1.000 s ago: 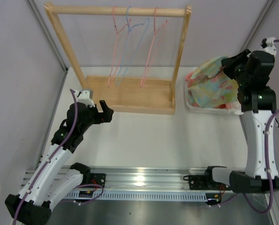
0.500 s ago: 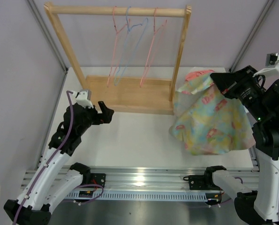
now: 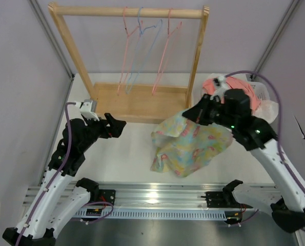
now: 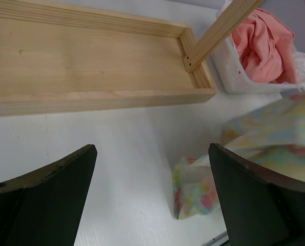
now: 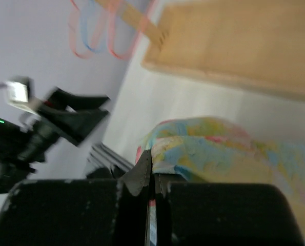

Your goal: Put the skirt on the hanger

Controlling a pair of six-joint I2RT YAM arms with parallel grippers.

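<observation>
The skirt (image 3: pixel 188 146), pastel yellow, blue and green with pink flowers, hangs from my right gripper (image 3: pixel 194 114) over the table's middle right, and its lower edge reaches the table. In the right wrist view my right gripper (image 5: pixel 151 177) is shut on the skirt's edge (image 5: pixel 219 148). My left gripper (image 3: pixel 116 125) is open and empty, left of the skirt and apart from it. Through its fingers (image 4: pixel 39 200) I see the skirt (image 4: pixel 198 189) over the table. Two pink wire hangers (image 3: pixel 165 56) hang on the rack's rail.
The wooden rack (image 3: pixel 142 105) stands at the back, its base tray in front of my left gripper (image 4: pixel 90 56). A light blue hanger hangs between the pink ones. A white basket (image 3: pixel 265 95) at the back right holds a coral-pink garment (image 4: pixel 260 46).
My right arm has swung from the basket leftward and down, carrying the skirt to the table's middle. My left gripper has barely moved.
</observation>
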